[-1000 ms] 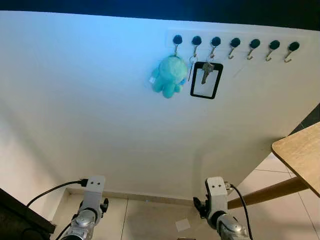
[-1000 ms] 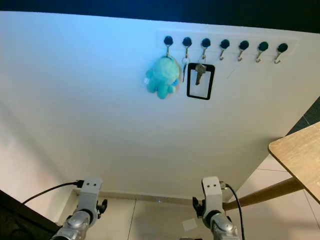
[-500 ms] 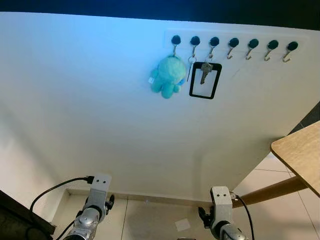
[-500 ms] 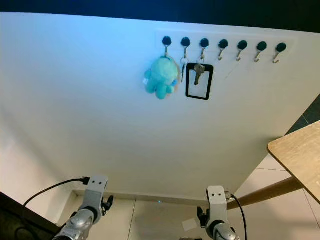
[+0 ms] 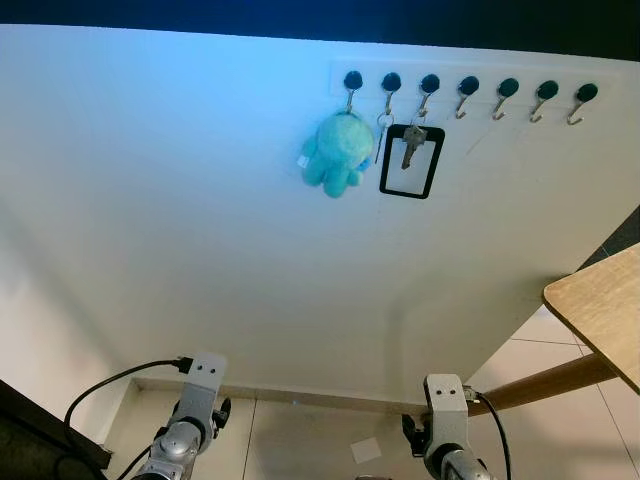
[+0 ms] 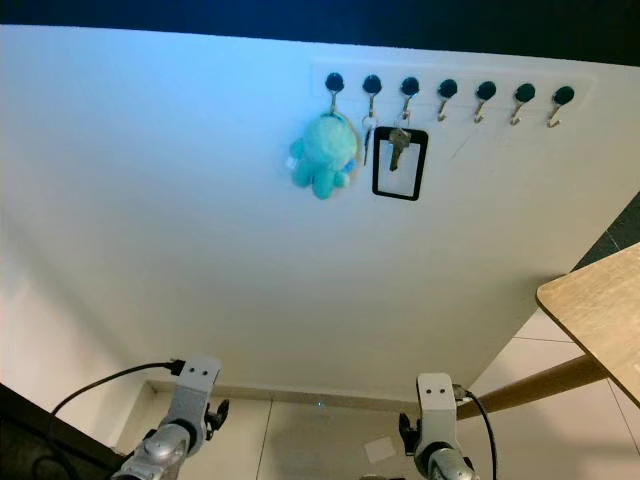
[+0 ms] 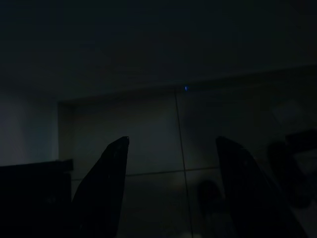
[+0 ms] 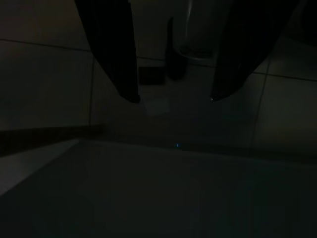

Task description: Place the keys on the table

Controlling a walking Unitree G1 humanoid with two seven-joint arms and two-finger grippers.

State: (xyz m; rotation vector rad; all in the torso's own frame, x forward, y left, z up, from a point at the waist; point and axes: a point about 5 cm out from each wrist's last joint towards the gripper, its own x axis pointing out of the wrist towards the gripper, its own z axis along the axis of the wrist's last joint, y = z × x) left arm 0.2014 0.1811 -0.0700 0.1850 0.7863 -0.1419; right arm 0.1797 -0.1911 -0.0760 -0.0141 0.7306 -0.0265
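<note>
Up high, your keys (image 5: 411, 146) hung near the wall's top edge; both claws, left gripper (image 7: 171, 163) and right gripper (image 8: 173, 69), hung low, spread wide, holding nothing.

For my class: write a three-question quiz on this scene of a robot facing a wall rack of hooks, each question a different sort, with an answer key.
1. True or false: the keys already lie on the table.
2. What hangs on the leftmost hook of the rack? A) teal plush toy B) umbrella C) hat
3. Fill in: the left gripper has its fingers ____.

Key: 1 false, they hang on a hook; 2 A; 3 open.
</note>
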